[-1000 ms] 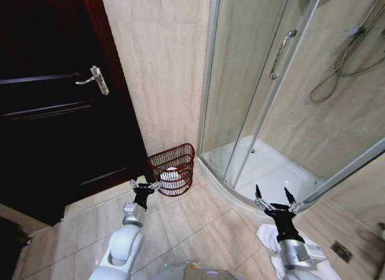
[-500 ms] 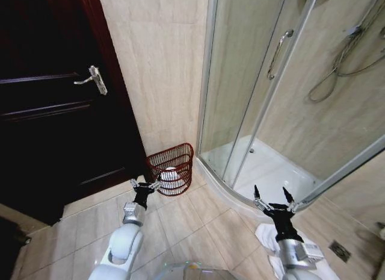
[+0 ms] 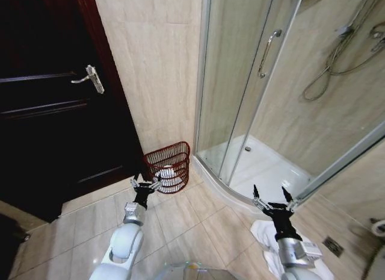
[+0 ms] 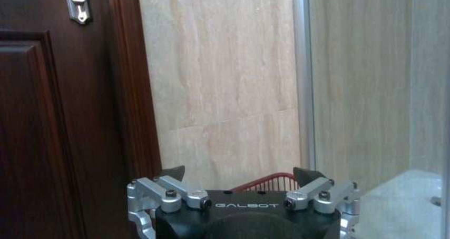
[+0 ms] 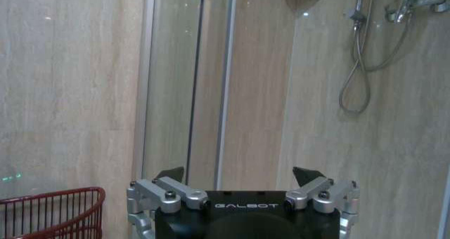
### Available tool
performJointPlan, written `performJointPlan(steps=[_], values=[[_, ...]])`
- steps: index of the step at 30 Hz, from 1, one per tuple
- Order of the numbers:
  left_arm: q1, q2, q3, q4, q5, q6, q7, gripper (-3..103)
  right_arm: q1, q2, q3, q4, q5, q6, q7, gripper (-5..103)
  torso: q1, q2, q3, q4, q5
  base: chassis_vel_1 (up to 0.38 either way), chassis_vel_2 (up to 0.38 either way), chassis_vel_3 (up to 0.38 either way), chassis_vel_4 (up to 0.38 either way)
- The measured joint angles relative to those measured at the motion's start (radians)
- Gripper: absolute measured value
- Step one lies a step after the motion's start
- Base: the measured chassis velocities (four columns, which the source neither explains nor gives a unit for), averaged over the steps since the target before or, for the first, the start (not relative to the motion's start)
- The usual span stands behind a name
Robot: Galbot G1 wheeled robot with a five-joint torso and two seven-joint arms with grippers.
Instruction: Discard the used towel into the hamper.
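Head view puts the hamper [image 3: 168, 167] on the floor at two o'clock of the left tool [image 3: 144, 185], whose prongs are spread and empty. Spread too, the right tool [image 3: 272, 202] hangs above the towel [image 3: 262, 233]; a shallow pinch risks dropping it.

Red-brown wire hamper [image 3: 168, 167]; white towel [image 3: 264, 235]; beige tiles.
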Motion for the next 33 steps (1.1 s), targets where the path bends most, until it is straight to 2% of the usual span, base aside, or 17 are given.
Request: performJointPlan(steps=[20,33], values=[[-0.010,0.001,-0.006,0.012,0.003,-0.012,0.008,100,0.001,0.000,-0.002,0.000,-0.001,0.000,0.000,100,0.000,0.000,0.000,-0.0002,0.0000,-0.049,-0.107,-0.030,0.028],[-0.018,0.001,0.004,0.025,-0.012,-0.043,0.005,100,0.001,0.000,-0.001,0.001,-0.002,0.001,0.002,100,0.000,0.000,0.000,0.0000,-0.0001,-0.031,-0.084,0.004,0.063]])
